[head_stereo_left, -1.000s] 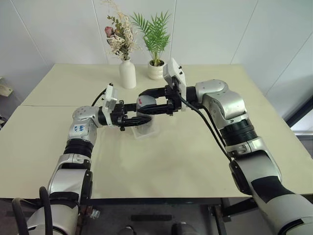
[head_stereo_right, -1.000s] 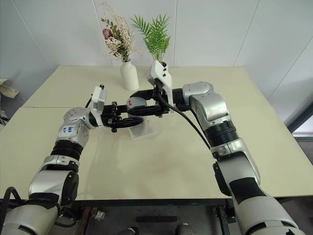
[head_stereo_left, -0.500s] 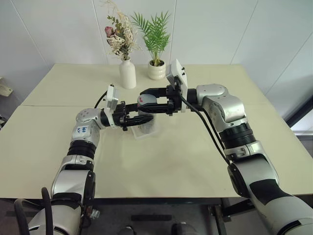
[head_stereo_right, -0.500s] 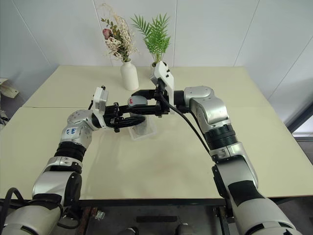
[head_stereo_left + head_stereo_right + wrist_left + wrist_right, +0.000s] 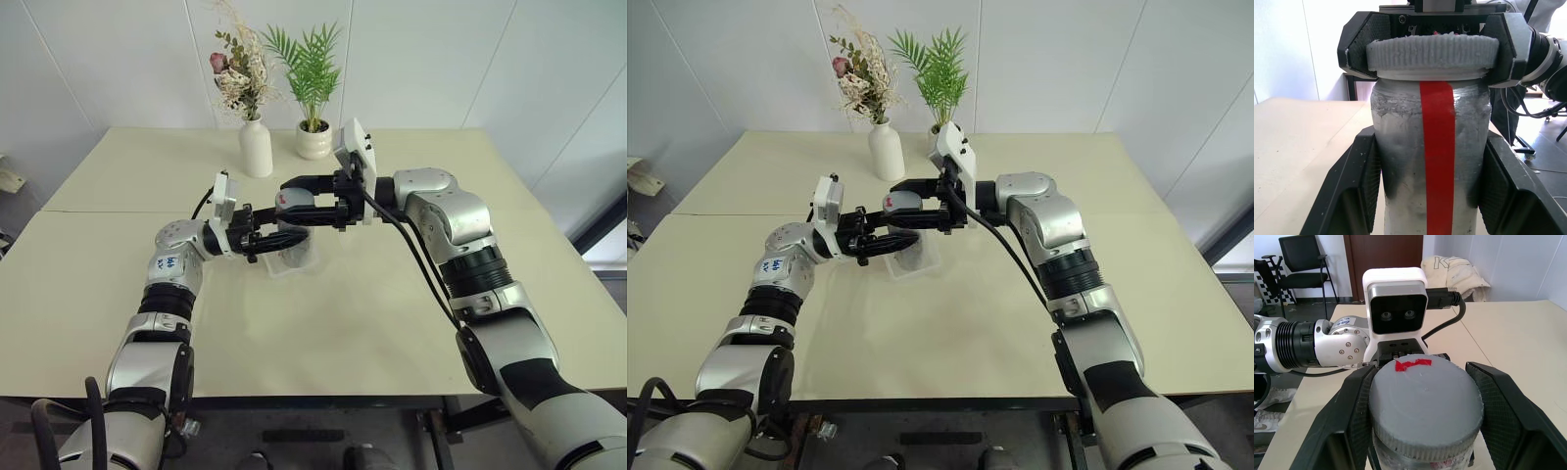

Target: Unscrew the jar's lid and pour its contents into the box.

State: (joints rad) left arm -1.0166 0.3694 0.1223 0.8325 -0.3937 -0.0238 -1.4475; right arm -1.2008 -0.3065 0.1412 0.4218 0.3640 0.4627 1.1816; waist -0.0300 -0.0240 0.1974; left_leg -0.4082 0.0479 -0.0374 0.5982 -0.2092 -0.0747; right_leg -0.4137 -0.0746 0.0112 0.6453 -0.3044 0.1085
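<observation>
Left of centre in the left eye view, the left pincer (image 5: 263, 238) is clamped around the body of the jar (image 5: 1430, 161), its pads pressing both sides so the jar cannot spin. In the left wrist view the red stripe runs down the jar's middle between those pads. The jar is held upright in the air at the frame's centre, just above the box (image 5: 292, 258), which sits on the desk (image 5: 343, 323); keeping it there likely means the pour needs only a tilt once the top is off.

Just right of that, the right pincer (image 5: 306, 208) reaches in level from the right and is closed on the lid (image 5: 1425, 404), its two fingers gripping the ribbed rim from opposite sides. One arm anchors and the other turns, which suits unscrewing. The lid sits flush on the jar's neck, so it seems not yet off. The contents cannot be made out.
</observation>
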